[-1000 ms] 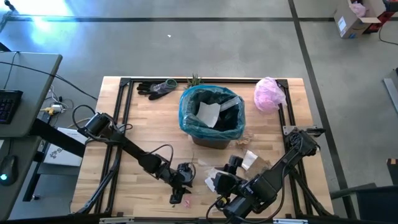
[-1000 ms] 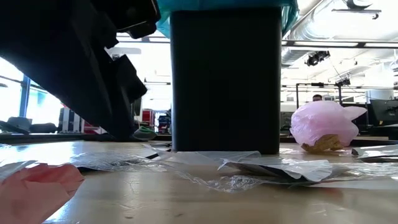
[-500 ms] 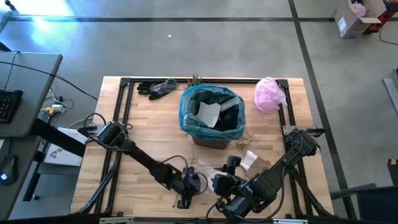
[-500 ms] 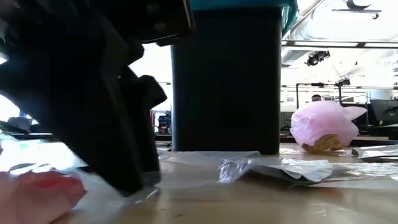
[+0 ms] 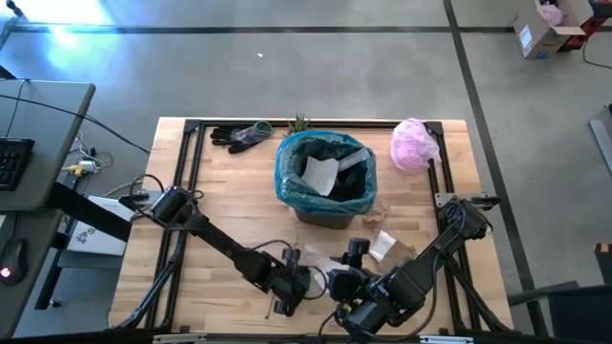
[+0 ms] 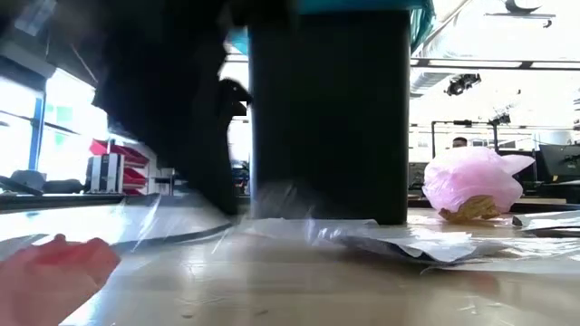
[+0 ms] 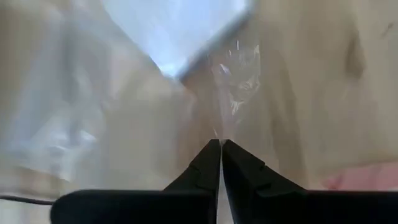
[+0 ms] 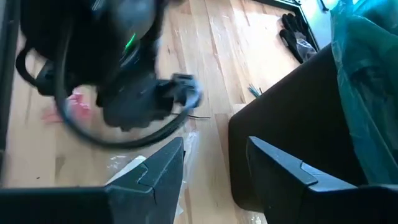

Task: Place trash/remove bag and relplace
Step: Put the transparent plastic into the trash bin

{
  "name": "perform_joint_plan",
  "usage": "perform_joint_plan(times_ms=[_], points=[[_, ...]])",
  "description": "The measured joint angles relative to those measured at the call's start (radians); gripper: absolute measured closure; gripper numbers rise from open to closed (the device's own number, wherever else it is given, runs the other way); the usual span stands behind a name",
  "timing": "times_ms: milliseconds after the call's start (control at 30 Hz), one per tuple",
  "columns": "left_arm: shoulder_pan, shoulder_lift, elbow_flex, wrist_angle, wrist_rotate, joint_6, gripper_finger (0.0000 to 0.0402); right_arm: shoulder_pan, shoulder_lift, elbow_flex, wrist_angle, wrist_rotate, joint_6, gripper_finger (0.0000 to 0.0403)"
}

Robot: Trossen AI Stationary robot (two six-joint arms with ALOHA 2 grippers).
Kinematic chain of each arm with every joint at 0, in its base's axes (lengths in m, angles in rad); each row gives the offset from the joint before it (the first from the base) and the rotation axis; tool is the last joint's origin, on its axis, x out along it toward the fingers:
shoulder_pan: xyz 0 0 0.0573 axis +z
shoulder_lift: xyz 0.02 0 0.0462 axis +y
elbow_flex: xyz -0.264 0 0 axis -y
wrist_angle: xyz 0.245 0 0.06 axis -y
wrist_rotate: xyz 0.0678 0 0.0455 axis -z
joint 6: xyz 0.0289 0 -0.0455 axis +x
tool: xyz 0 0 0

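Clear plastic wrapper [image 7: 233, 81] pinched by left gripper [image 7: 221, 148], fingers pressed together, six o'clock of bin [image 5: 326, 178]; right gripper [image 8: 214, 155] spread, empty.

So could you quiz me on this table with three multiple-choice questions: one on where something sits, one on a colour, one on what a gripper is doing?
1. Where are the dark gloves?
A. inside the bin
B. at the far edge, left of the bin
C. under the right arm

2. What colour is the bag lining the bin?
A. teal
B. pink
C. black

3. How is the left gripper?
A. wide open
B. shut on a clear plastic wrapper
C. holding the gloves

Key: B, the high view shows them there; A, teal plastic folds over the rim; B, the left wrist view shows fingertips pinched on clear film.
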Motion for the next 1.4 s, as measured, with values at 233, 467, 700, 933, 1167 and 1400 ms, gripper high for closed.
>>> perform_joint_plan(times_ms=[233, 467, 700, 933, 1167, 1400], points=[[0.000, -0.230, 0.022, -0.125, -0.136, 0.057, 0.0401, 0.033, 0.000, 0.000, -0.051, 0.037, 0.090, 0.0277], [0.041, -0.488, 0.025, -0.159, -0.295, 0.172, 0.0401, 0.100, 0.000, 0.000, -0.162, 0.068, 0.281, 0.0286], [0.217, -0.655, 0.027, -0.025, -0.317, 0.428, 0.0402, 0.152, 0.000, 0.000, -0.174, 0.119, 0.412, 0.0286], [0.394, -0.660, 0.028, -0.030, 0.165, 0.413, 0.0401, 0.181, 0.000, 0.000, -0.171, 0.102, 0.521, 0.0286], [0.177, -0.567, -0.044, -0.182, 0.199, 0.444, 0.0401, 0.218, 0.000, 0.000, -0.177, 0.094, 0.574, 0.0286], [0.115, -0.376, -0.085, -0.327, 0.073, 0.197, 0.0401, 0.228, 0.000, 0.000, -0.183, 0.118, 0.570, 0.0286]])
